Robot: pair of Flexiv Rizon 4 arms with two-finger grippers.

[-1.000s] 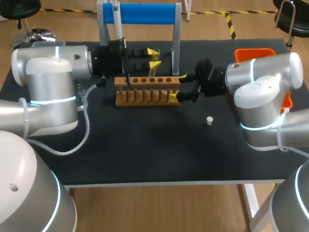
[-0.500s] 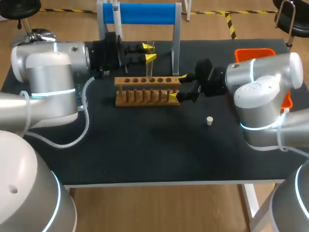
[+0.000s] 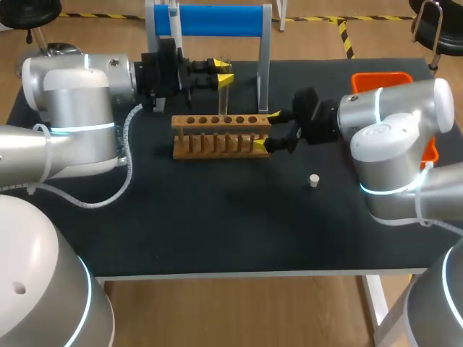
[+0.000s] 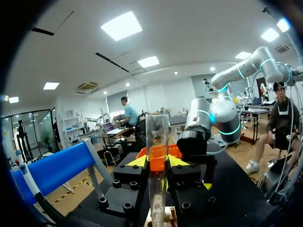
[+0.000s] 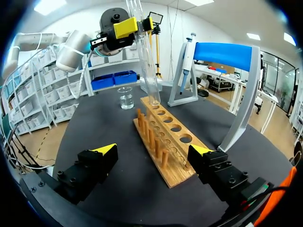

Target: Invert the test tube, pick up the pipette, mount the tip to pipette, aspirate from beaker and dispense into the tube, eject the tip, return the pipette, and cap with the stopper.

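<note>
- Above the wooden rack (image 3: 217, 137), the left gripper (image 3: 224, 71) is pinching the glass tube (image 3: 223, 97), which is hanging upright with its lower end just over the row of holes.
- The right gripper (image 3: 265, 130) is sitting with its fingers spread around the rack's end.

Clear, glossy glass on the tube (image 5: 146, 71), bare pale wood rack (image 3: 217, 144), matt black table (image 3: 217, 224), smooth blue plastic bar (image 3: 217, 20).
</note>
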